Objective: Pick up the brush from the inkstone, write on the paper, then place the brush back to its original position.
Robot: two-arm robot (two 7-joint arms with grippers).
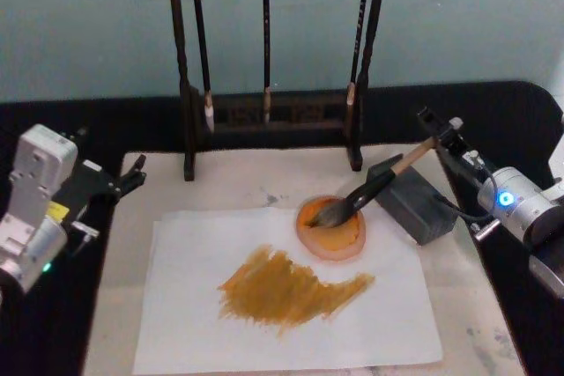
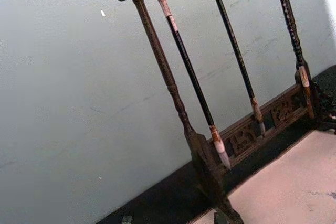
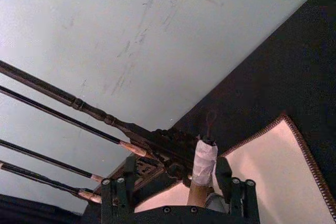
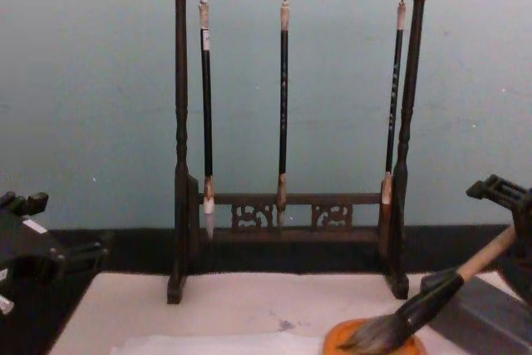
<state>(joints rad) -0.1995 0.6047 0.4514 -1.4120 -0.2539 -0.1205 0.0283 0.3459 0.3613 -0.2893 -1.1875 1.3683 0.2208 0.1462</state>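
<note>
My right gripper [image 1: 438,136], fingers astride the brush [image 1: 370,189] handle, grip indiscernible; bristles in orange dish [image 1: 331,228]; left gripper [image 1: 130,175] idle, parted.

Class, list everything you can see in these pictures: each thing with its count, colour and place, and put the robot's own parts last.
Brush: one, tan handle, grey bristles; bristles in the dish, handle leaning on the block.
Dish: one, orange; on the paper's far right part.
Paper: one, white, with an ochre smear; on the mat.
Mat: one, cream; on the dark table.
Block: one, dark grey; right of the dish.
Rack: one, dark wood; behind the mat.
Thin brushes: three, dark; hanging from the rack.
Wall: pale blue-green, behind.
Left gripper: open, at the mat's left edge.
Right gripper: around the brush's handle end.
</note>
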